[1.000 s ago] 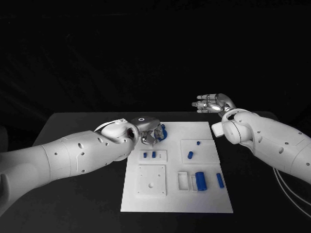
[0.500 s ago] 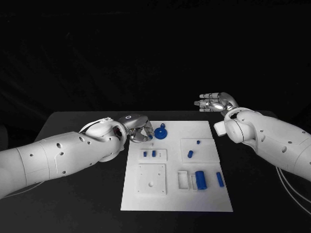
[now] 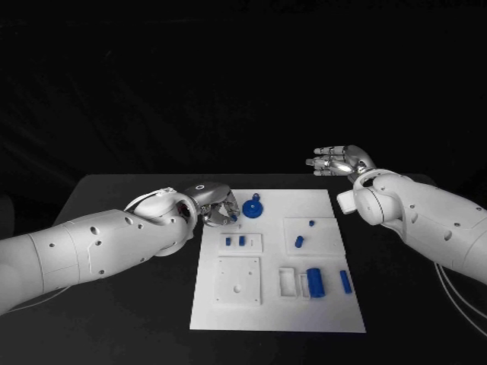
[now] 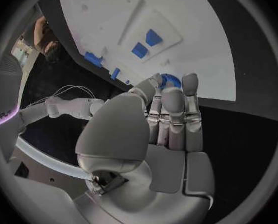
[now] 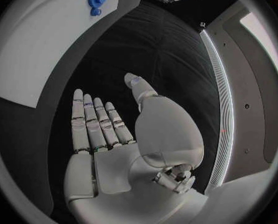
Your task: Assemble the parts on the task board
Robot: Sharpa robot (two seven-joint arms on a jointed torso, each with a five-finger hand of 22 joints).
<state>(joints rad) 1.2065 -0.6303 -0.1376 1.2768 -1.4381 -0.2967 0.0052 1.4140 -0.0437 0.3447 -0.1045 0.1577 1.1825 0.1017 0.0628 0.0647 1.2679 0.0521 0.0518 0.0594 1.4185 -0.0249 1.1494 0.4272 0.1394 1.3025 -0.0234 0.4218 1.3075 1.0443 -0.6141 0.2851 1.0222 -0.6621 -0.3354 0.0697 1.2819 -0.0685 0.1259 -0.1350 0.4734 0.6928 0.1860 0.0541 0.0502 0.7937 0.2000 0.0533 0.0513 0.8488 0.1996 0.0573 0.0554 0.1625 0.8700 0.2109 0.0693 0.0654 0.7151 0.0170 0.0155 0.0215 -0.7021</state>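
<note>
The white task board (image 3: 276, 304) lies mid-table. A blue gear (image 3: 253, 207) rests near its far edge, with a small blue gear against it. My left hand (image 3: 215, 209) hovers at the board's far left corner, just left of the gear, and holds a small blue part. In the left wrist view its fingers (image 4: 175, 115) lie curled and side by side, with the gear (image 4: 170, 79) just past their tips. My right hand (image 3: 335, 161) hangs raised beyond the board's far right corner, its empty palm (image 5: 111, 157) showing and its fingers straight and side by side. Small blue parts (image 3: 235, 242) sit in a recessed plate.
More blue parts lie on the board: a peg (image 3: 298, 242), a thick cylinder (image 3: 313, 281) and a thin bar (image 3: 345, 282). A white square plate with holes (image 3: 237, 283) sits on the board's near left. Black table (image 3: 123, 304) surrounds the board.
My left hand has drawn back to the left off the blue gear, which now lies uncovered on the board. The right hand has barely shifted.
</note>
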